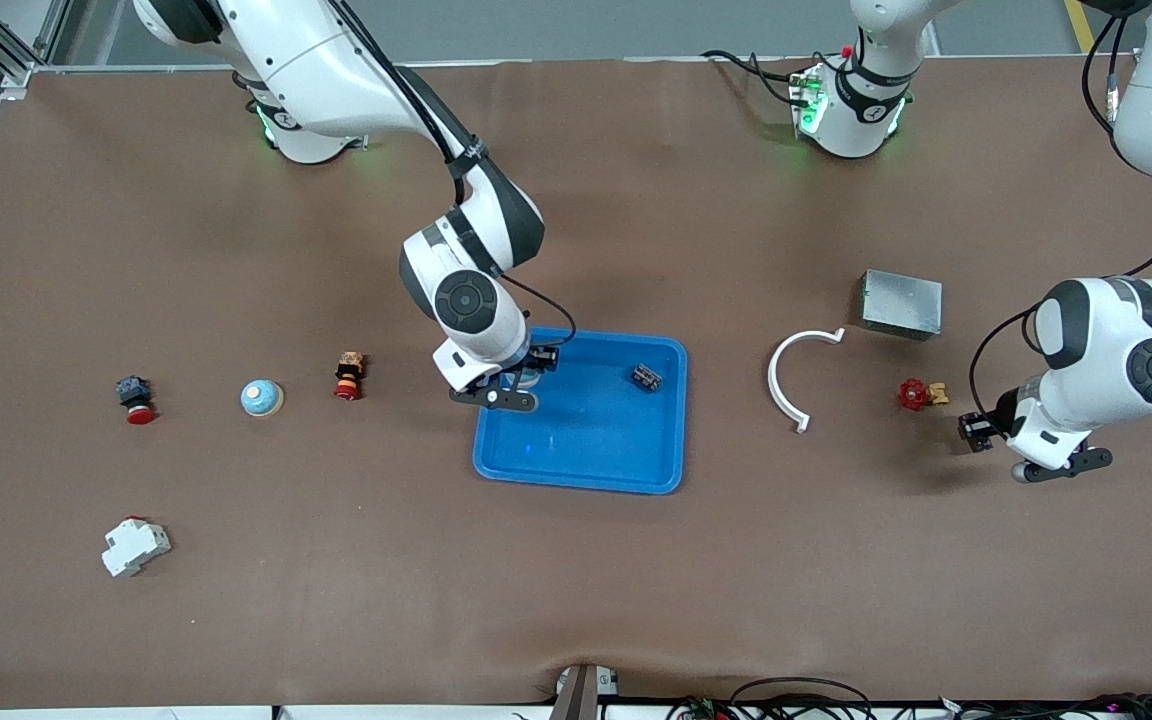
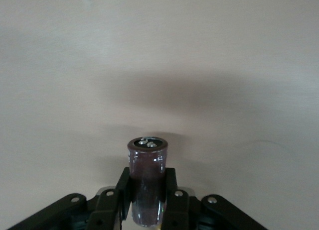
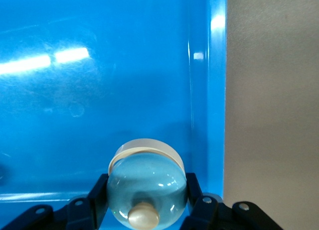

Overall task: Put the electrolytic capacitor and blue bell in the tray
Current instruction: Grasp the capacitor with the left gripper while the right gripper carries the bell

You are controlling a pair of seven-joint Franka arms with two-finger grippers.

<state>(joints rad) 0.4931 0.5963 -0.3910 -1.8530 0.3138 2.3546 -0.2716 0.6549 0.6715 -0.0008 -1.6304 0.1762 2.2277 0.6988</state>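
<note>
Front view: a bright blue tray point(image 1: 586, 450) sat mid-table holding a small dark component point(image 1: 647, 377). The right gripper point(image 1: 516, 385) hung over the tray's corner. A second blue bell point(image 1: 262, 398), a curved white piece point(image 1: 783, 404) and a grey box point(image 1: 901, 304) lay around.

Left wrist view: the left gripper point(image 2: 147, 200) clamped a glossy dark cylindrical capacitor point(image 2: 147, 182) above bare brown tabletop.

Right wrist view: closed fingers point(image 3: 98, 196) gripped a smooth pale-blue domed bell point(image 3: 146, 187) over the tray.

You have the tray point(image 1: 586, 455) at frame centre, a small connector block point(image 1: 647, 377) in its upper corner; three small parts line up mid-frame toward the right arm's end, a curved bracket point(image 1: 794, 375) toward the left arm's.
</note>
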